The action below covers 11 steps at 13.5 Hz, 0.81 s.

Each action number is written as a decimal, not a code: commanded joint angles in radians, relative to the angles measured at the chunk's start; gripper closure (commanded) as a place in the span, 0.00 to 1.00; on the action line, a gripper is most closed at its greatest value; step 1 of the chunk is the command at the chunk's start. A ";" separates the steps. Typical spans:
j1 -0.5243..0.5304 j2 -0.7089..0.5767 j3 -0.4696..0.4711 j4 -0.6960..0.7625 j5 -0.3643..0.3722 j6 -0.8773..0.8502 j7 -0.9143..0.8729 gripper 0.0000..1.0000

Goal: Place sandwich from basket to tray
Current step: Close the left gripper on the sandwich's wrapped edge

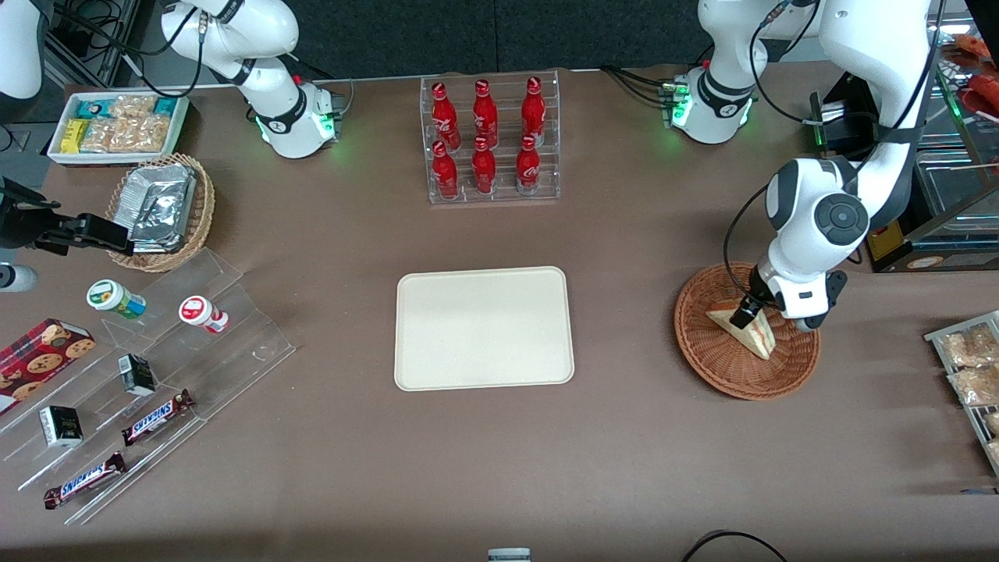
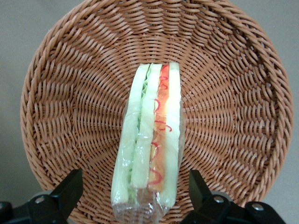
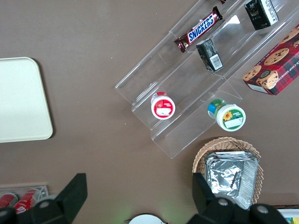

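Gripper (image 2: 135, 196) poised low over the basket (image 1: 714, 355), fingers (image 2: 67, 191) spread wide either side of the sandwich (image 2: 149, 140), which lies inside on edge, filling upward, ready for pinching. Tray (image 1: 484, 328) waits bare, well apart toward the table's middle.

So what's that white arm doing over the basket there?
It's going for the sandwich lying in the reddish wicker basket. Its tool is still above the basket, fingers open on either side of the sandwich, not yet closed on it. The cream tray where the sandwich should go has nothing on it.
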 commanded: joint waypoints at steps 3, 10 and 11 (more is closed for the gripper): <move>-0.014 0.015 0.008 0.006 0.017 0.027 -0.054 0.62; -0.043 0.004 0.006 0.101 0.018 -0.078 -0.079 1.00; -0.056 -0.002 0.006 0.147 0.018 -0.162 -0.076 1.00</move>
